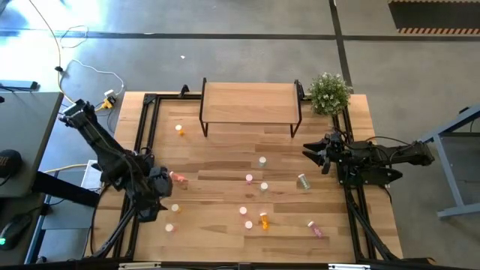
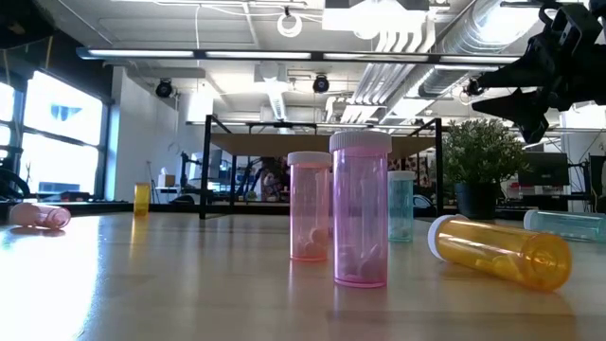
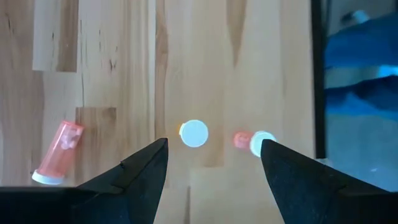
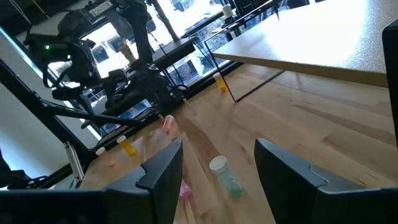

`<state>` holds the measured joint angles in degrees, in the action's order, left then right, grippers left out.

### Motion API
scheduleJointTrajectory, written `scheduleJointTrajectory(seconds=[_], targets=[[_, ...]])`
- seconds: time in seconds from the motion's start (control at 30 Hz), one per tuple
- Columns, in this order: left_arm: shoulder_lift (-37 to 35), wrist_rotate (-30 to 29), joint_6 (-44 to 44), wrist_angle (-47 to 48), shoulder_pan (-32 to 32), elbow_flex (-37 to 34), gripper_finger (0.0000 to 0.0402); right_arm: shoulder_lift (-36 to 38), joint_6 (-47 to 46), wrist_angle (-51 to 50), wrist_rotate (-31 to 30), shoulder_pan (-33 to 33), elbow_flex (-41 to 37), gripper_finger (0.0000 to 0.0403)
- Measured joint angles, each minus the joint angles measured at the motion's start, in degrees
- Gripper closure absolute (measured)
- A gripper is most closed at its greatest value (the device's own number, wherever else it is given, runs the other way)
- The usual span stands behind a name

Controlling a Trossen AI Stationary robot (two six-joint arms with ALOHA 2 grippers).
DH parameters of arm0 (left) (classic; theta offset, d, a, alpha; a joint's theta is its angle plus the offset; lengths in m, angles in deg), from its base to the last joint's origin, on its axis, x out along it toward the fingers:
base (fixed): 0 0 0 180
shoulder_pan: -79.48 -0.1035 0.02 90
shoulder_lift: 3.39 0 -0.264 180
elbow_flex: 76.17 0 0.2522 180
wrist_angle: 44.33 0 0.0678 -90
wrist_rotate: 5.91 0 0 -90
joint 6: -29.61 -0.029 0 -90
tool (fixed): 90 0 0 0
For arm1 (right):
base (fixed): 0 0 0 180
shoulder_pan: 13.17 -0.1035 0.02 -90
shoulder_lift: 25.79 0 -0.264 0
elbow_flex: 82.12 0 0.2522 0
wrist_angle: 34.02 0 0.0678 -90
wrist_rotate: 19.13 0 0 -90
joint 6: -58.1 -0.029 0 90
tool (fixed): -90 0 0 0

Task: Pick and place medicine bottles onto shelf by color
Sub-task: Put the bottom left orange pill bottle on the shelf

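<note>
1. The tabletop [image 1: 225,161] fills the middle and lower part of the high view; only from up there do both arms show together, the left one low at the left edge, the right one at the right edge beside a potted plant [image 1: 328,92].
2. The shelf [image 1: 250,103] stands at the far side with its board bare; the low view shows it only as a thin board on black legs behind the bottles.
3. The left tool [image 1: 160,196] hangs released over the left edge; its wrist view shows splayed fingers [image 3: 140,171] above two upright white-capped bottles and one pink bottle [image 3: 57,151] lying on its side.
4. The right tool [image 1: 318,154] is likewise unclenched, gripping nothing, well above the wood.
5. Medicine bottles [image 1: 249,178]: about twelve scattered on the tabletop from above. Colours read best from the low view: two pink upright, one green behind, one orange bottle [image 2: 500,250] lying down.
</note>
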<state>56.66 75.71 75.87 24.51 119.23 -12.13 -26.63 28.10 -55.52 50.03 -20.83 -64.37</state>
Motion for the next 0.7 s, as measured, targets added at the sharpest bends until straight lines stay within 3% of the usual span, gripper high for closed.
scheduleJointTrajectory(seconds=[0.7], targets=[[16.6,0.7,0.1,-2.6,0.8,0.0,0.0156,0.0,0.0,0.0,0.0,0.0,0.0,0.0212]])
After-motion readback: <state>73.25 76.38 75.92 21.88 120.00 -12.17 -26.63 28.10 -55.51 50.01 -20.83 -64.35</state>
